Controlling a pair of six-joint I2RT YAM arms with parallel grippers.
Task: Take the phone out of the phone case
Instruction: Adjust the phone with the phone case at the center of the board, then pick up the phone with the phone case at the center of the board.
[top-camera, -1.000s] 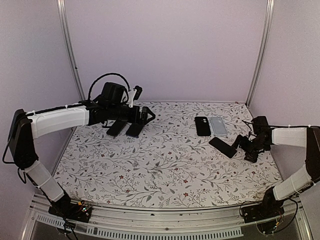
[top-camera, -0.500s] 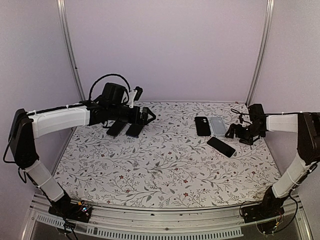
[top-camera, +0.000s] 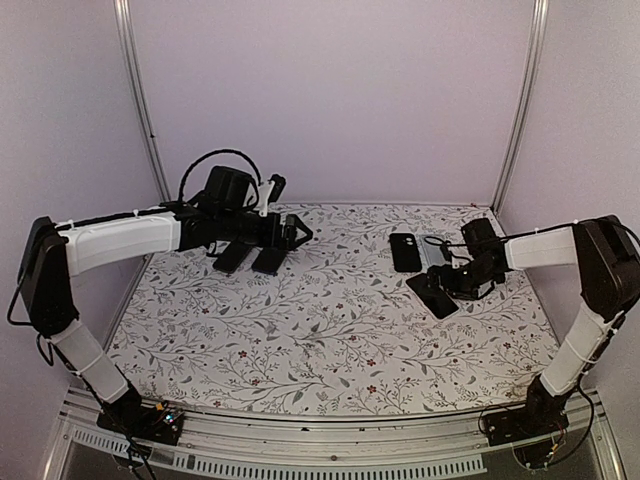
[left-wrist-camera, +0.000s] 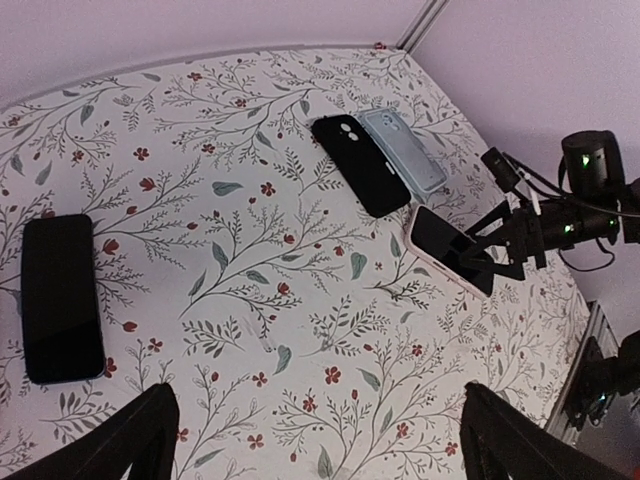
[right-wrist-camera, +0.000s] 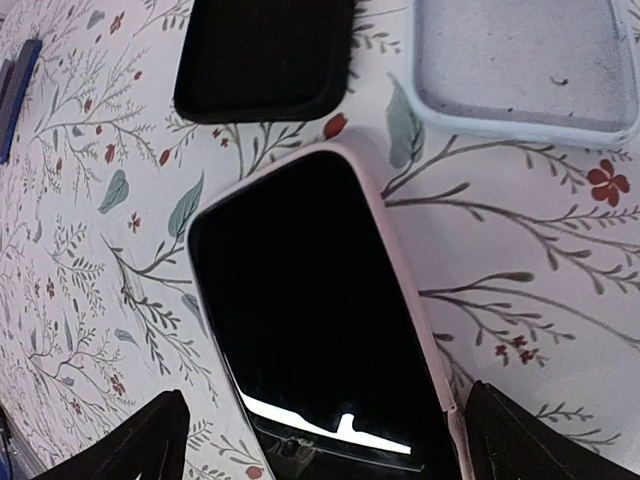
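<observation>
Both hang wide open and empty: the left gripper (top-camera: 295, 232) far left of the empty black phone case (top-camera: 405, 252), the right gripper (top-camera: 455, 283) just beside it. There lies the flat black phone (right-wrist-camera: 300, 300) in its pale pink rubbery case (right-wrist-camera: 398, 260); I think the phone is stiff and slippery, so peel the bendy case off at a corner

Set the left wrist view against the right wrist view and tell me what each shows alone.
Left wrist only: the right arm, and the camera cutouts of the black case. Right wrist only: a bright glint on the screen of the cased phone. Both: the cased phone, the black case and the light blue case beside it, on the floral table.
</observation>
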